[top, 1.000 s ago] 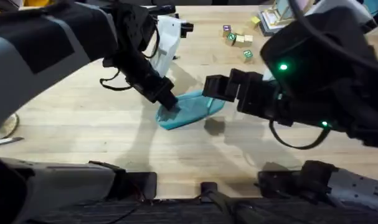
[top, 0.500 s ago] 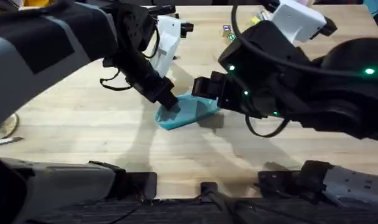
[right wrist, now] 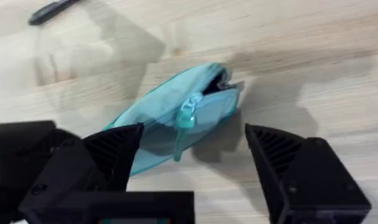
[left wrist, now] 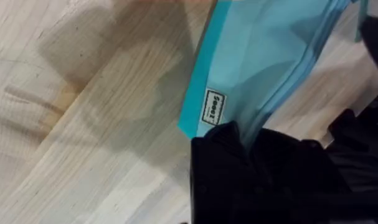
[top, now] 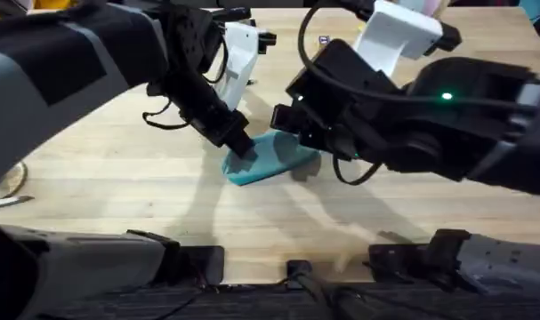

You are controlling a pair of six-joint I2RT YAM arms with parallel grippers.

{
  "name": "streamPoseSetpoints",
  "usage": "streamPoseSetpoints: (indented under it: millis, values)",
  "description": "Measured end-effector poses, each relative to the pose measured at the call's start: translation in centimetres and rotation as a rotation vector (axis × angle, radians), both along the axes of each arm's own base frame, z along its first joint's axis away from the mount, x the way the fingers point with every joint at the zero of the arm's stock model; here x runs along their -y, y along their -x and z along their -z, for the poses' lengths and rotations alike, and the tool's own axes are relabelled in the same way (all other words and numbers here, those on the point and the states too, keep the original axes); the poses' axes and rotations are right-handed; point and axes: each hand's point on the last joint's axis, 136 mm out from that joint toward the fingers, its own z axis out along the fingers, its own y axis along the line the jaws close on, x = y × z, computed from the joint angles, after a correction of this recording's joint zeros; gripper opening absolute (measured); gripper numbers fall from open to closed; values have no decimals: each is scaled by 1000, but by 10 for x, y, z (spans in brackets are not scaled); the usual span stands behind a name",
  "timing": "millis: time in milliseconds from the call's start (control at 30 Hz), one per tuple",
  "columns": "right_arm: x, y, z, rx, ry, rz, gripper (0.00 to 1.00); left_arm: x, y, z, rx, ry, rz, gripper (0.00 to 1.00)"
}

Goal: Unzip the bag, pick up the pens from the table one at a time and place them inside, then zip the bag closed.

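Left gripper (top: pixel 240 147) clamps the teal bag (top: pixel 271 157); right gripper (right wrist: pixel 195 155), spread, nears the zipper pull (right wrist: pixel 187 115). Bag barely unzipped; pen (right wrist: pixel 55 10) on the desk (top: pixel 118 178).

A soft teal cloth bag (right wrist: pixel 176 121) with a smooth plastic-looking zip pull (right wrist: pixel 186 116) lies on a pale, matt wooden bench (top: pixel 118 178), flanked by matt black plastic gripper fingers (right wrist: pixel 294 168).

The table (top: pixel 145 191) is a light wooden butcher-block top with pale plank grain. The bag (top: pixel 271 157), a teal fabric pouch, lies near its centre. A slim black pen (right wrist: pixel 55 10) lies on the wood, apart from the bag.
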Motion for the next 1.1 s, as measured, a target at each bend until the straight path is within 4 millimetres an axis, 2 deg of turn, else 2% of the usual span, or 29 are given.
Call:
streamPoseSetpoints:
  millis: [100, 300, 433, 667, 900, 1100]
  values:
    - [1, -3, 5, -5, 13, 10, 999, 0, 0, 0, 0, 0, 0, 42]
    - [-4, -10, 2, 22, -10, 16, 987, 0, 0, 0, 0, 0, 0, 42]
    - [-7, -13, 1, 35, -22, 21, 962, 0, 0, 0, -1, 0, 0, 42]
    - [-9, -14, 12, 14, 4, 21, 878, 0, 0, 0, -1, 0, 0, 42]
    - [-9, -15, 14, 9, -14, 56, 862, 0, 0, 0, -2, 0, 0, 42]
    - [-9, -14, 20, -9, -3, 59, 710, 0, 0, 0, -1, 0, 0, 42]
